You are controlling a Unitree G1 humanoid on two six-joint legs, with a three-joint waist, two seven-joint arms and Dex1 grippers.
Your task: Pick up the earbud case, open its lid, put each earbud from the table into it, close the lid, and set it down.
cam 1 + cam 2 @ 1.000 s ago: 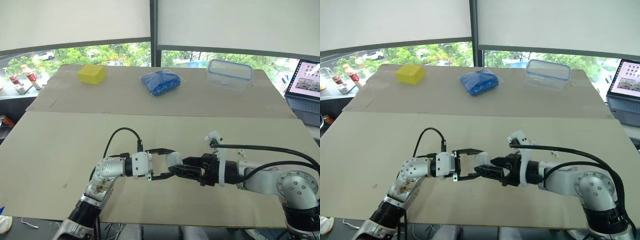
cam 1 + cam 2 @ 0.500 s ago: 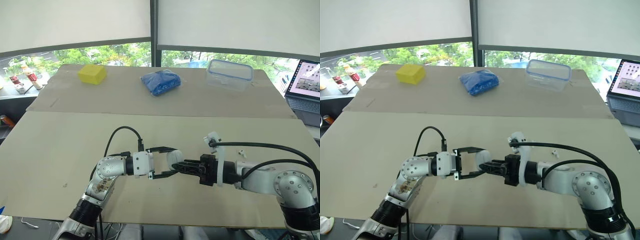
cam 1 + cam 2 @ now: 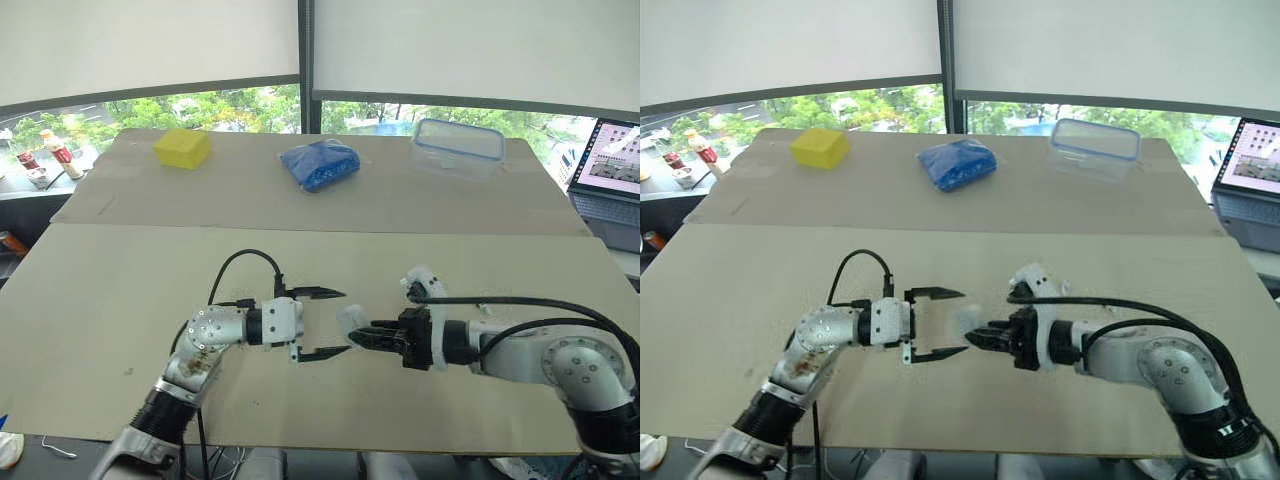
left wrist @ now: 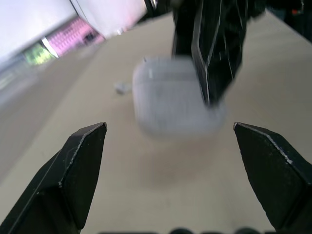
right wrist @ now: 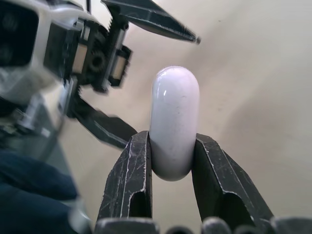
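I'm looking into what is reading as an office or lab: a laptop (image 3: 608, 168) is glowing at the far right, roller blinds (image 3: 150, 45) are hanging half-lowered over wide windows (image 3: 365, 112) with treetops (image 3: 235, 106) showing behind, bottles (image 3: 63, 155) are standing at the far left, and plain board is covering the table (image 3: 100, 290).

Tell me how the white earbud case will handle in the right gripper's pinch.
The earbud case looks glossy and rounded, so it may slip or twist between the right gripper's narrow fingers. It shows no denting under the squeeze, so it is probably rigid. Gripped only at one end, it could lever loose if pushed at the free end.
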